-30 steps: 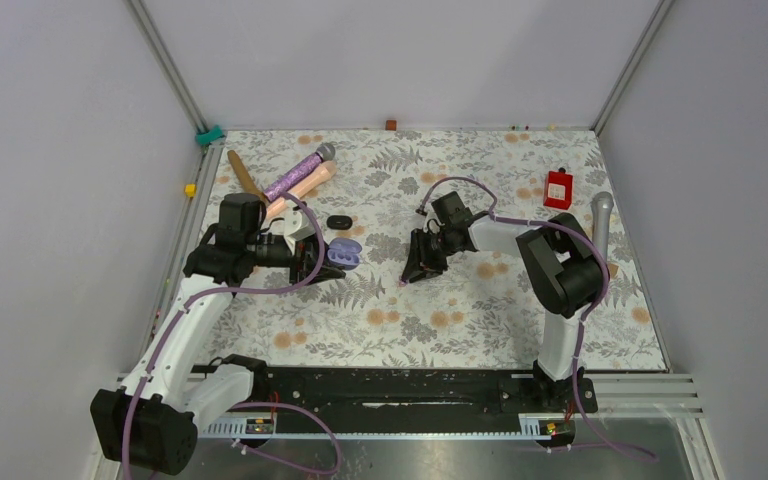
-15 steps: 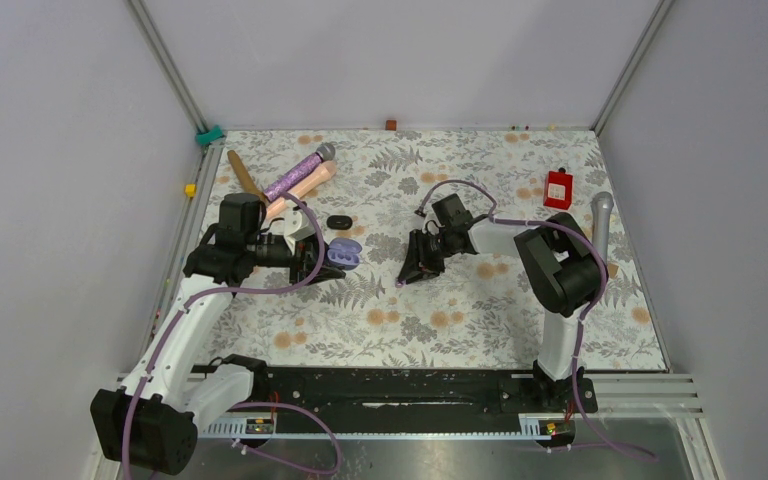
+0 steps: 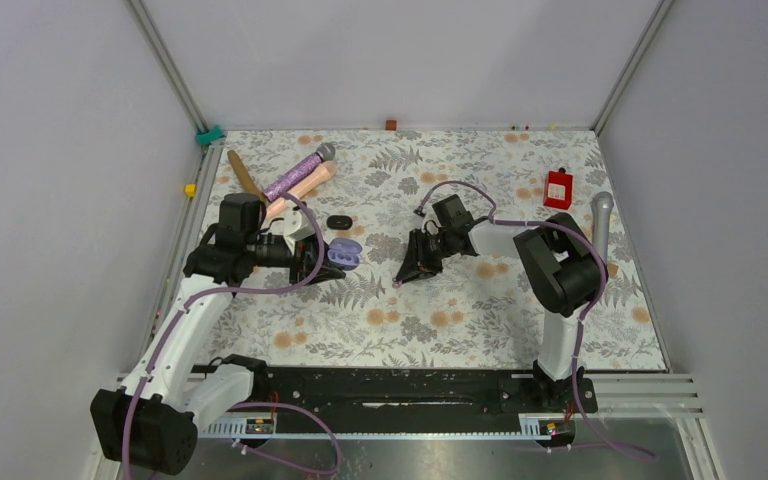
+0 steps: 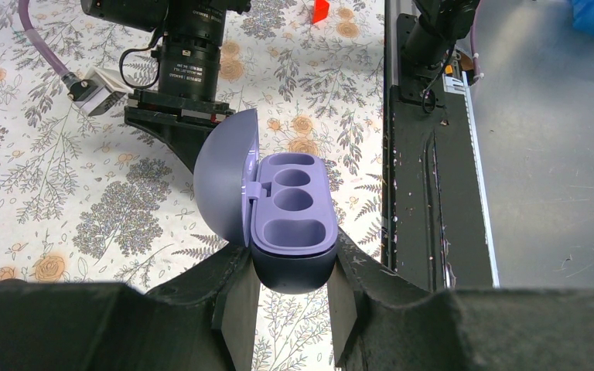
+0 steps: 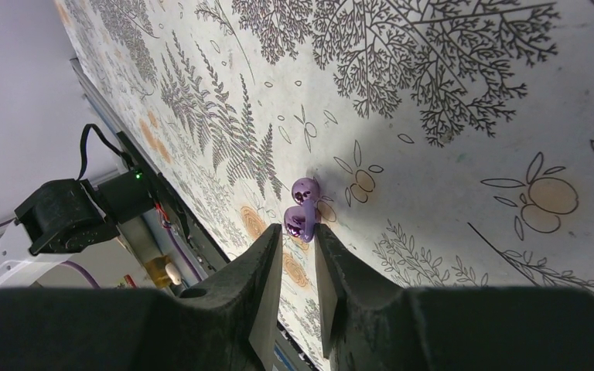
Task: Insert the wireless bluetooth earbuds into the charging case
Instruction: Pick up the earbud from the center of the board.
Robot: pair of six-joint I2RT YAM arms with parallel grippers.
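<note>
right wrist: right gripper [image 5: 298, 236] narrower than earlier, slightly apart, at a purple earbud [image 5: 295, 219]

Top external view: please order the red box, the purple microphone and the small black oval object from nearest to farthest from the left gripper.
1. The small black oval object, just beyond the left gripper.
2. The purple microphone, toward the far left corner.
3. The red box, far right.

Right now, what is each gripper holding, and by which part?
Left gripper clamps the charging case by its base sides. Right gripper straddles a purple earbud; grip unclear.
</note>
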